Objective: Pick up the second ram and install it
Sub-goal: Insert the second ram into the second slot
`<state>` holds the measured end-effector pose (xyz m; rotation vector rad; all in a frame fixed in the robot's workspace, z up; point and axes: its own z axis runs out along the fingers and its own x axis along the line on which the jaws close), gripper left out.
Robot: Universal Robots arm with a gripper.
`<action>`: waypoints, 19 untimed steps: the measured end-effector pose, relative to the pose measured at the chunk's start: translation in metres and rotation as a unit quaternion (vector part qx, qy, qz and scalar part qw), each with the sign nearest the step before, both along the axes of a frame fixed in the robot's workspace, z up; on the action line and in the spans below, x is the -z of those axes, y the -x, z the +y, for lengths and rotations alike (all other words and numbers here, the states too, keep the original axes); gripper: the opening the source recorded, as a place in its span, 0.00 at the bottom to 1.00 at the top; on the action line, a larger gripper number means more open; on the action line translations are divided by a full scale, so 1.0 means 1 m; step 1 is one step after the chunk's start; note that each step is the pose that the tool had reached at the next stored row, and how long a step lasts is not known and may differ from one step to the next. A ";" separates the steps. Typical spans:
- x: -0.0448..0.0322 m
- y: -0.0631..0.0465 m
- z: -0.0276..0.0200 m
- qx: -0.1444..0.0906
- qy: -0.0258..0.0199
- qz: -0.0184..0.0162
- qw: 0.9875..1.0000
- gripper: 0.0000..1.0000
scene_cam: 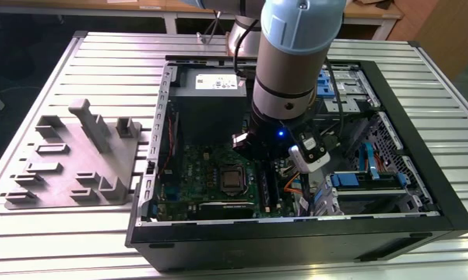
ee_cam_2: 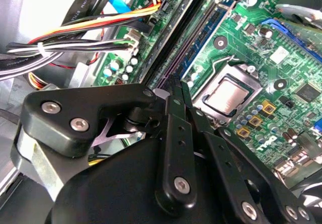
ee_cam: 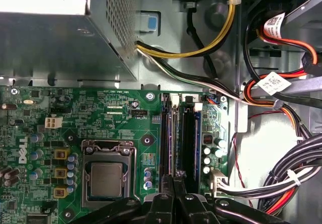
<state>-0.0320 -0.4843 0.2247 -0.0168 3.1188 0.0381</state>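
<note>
Your gripper (ee_cam: 174, 177) is pinched closed on the second ram (ee_cam: 173, 133), which stands edge-up among the black memory slots (ee_cam: 188, 138) of the green motherboard (ee_cam: 100, 108), beside the processor socket (ee_cam: 106, 176). That board lies inside the open computer case (scene_cam: 296, 242), along with the power supply (scene_cam: 206, 84) and bundled cables (ee_cam: 297, 168).

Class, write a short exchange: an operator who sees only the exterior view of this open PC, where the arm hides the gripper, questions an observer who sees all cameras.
Operator: The arm blocks my view. Where is the gripper?
Observer: In the first wrist view the gripper sits at one end of a slot beside the CPU socket.
Operator: Open or shut?
Observer: Shut; in the second wrist view the fingers are together.
Operator: And the ram?
Observer: The ram stands on edge in that slot, running straight into the gripper; pinched or just pressed, I can't tell.
</note>
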 end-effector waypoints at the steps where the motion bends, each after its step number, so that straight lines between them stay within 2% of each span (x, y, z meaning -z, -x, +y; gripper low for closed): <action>1: 0.0000 0.000 0.0000 0.000 0.000 0.000 1.000 0.08; 13: 0.0006 0.000 0.0000 0.000 0.000 0.000 1.000 0.08; 19: 0.0010 -0.001 0.0000 0.017 0.000 0.000 1.000 0.08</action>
